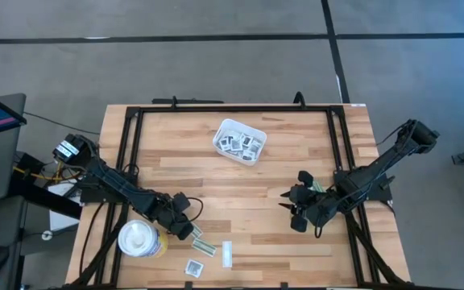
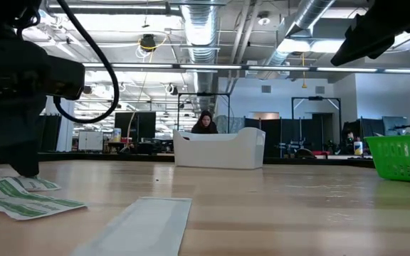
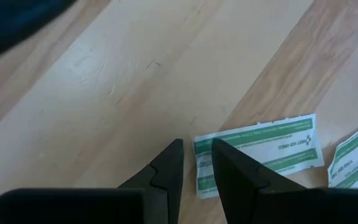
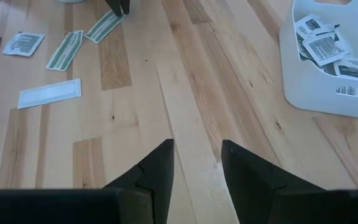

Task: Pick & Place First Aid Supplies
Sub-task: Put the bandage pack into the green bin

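Hovering parted, the left gripper point(image 3: 196, 163) straddles one end of a flat green-striped paper strip point(image 3: 260, 152) on pale wood table point(image 3: 104, 93).

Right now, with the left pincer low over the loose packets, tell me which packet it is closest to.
The green-striped strip right at the left pincer, its end between the fingertips. The second green strip, the plain white packet and the square packet lie farther off.
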`<state>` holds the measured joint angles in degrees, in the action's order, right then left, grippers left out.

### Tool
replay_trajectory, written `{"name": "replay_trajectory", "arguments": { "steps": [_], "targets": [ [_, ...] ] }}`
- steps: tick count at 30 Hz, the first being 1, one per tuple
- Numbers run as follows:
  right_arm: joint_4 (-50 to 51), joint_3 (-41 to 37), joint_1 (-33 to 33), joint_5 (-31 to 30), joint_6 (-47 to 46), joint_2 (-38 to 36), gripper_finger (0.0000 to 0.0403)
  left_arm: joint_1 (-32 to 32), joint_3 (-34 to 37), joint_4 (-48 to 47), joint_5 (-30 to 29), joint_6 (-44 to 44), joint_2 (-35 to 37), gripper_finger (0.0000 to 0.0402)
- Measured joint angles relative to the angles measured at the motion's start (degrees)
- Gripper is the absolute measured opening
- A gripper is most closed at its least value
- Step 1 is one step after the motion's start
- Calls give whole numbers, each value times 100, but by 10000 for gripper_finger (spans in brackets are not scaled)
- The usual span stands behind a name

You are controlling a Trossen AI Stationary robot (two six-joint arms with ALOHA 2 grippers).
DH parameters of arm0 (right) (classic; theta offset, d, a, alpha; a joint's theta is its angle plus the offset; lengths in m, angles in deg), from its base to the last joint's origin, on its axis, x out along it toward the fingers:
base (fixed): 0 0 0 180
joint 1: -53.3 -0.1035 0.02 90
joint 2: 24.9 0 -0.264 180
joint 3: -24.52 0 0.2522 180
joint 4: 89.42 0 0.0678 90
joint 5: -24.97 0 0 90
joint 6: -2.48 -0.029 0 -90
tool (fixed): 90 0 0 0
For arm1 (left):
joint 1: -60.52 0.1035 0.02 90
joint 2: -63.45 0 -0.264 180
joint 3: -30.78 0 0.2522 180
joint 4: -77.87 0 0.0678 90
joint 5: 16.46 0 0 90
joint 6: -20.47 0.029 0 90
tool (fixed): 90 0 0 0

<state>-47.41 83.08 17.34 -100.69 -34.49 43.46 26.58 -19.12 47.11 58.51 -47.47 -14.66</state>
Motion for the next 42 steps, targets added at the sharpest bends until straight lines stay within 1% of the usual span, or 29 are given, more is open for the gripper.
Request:
{"name": "replay_trajectory", "arguments": {
  "steps": [4,6,9,10,12,14,18,20,23,25,27,30,32,35,38,42],
  "targets": [
    [0,0,0,-3,0,0,127,-52,-2,158,-115,15,-157,70],
    [0,0,0,-7,0,0,127,-83,-12,188,-162,16,-268,53],
    [0,0,4,-17,0,0,128,-135,-17,263,-258,29,-376,16],
    [0,0,8,-22,0,0,128,-152,-17,359,-308,109,-382,8],
    [-2,0,39,-23,0,0,127,-181,12,658,-518,454,-366,6],
    [-6,0,89,-32,0,0,127,-178,7,1205,-801,955,-406,5],
    [-104,0,272,-39,0,150,128,-69,-271,2431,-1962,2381,-422,4],
    [-245,0,389,-40,0,334,127,-20,-339,3161,-2393,3443,-442,4],
    [-512,0,586,-36,0,684,128,116,-475,4396,-2637,5019,-467,4],
    [-826,0,727,-24,0,930,128,243,-566,4829,-2677,5624,-531,4],
    [-1097,0,857,147,11,1112,126,378,-691,4897,-2677,5910,-690,4],
    [-1563,2,1042,765,300,1274,121,576,-877,4911,-2634,6070,-1116,3],
    [-1872,4,1104,1084,420,1318,117,672,-962,4880,-2468,6089,-1456,3],
    [-1988,9,1141,1164,444,1338,113,789,-1183,4887,-2381,6087,-1916,4],
    [-1995,9,1145,1166,456,1441,112,868,-1534,4940,-2334,6137,-2205,5],
    [-2147,2,1189,1416,457,1677,113,863,-2063,4993,-2237,6630,-2412,4]
  ]
}}
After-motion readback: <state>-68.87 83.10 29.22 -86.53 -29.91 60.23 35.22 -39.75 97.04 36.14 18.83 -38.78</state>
